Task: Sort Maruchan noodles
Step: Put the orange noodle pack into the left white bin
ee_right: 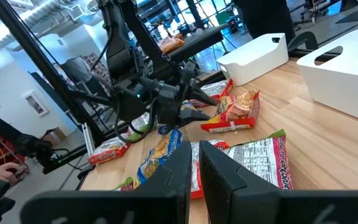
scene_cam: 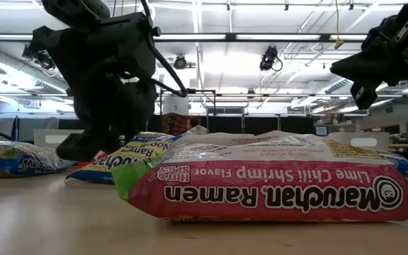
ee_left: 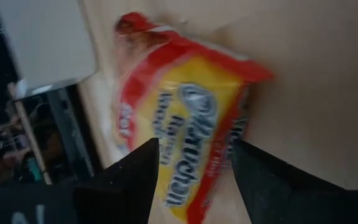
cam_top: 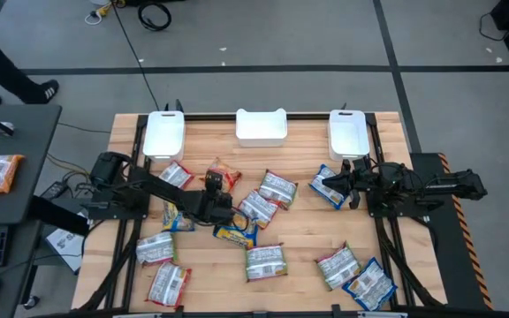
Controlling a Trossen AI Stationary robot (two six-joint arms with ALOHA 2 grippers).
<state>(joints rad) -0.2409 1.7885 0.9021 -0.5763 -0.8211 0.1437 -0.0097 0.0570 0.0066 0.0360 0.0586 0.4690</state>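
Observation:
Several Maruchan packets lie flat on the wooden table (cam_top: 307, 231). A red-orange and yellow packet (cam_top: 226, 174) (ee_left: 185, 106) (ee_right: 235, 112) sits near the table's middle, with one end raised off the wood in the right wrist view. My left gripper (cam_top: 216, 182) (ee_left: 194, 180) is open, its two fingers on either side of that packet's near end. My right gripper (cam_top: 336, 184) (ee_right: 195, 171) is shut on nothing, raised above the table (scene_cam: 363, 88) over a blue packet (cam_top: 327, 190). My left gripper comes at the red-orange packet low and tilted, from the table's near side. One finger (ee_left: 135, 180) stands at each long side of the packet's near end (ee_left: 188, 186). Whether they touch it, I cannot tell.
Three white bins (cam_top: 164, 134) (cam_top: 262, 126) (cam_top: 347, 132) stand along the far edge. Silvery-green packets (cam_top: 277, 187) (cam_top: 265, 261) and a blue-yellow one (cam_top: 237, 233) lie close to the left arm. More packets sit at the near corners (cam_top: 168, 283) (cam_top: 369, 284). A person's legs (cam_top: 7, 66) show beyond the table.

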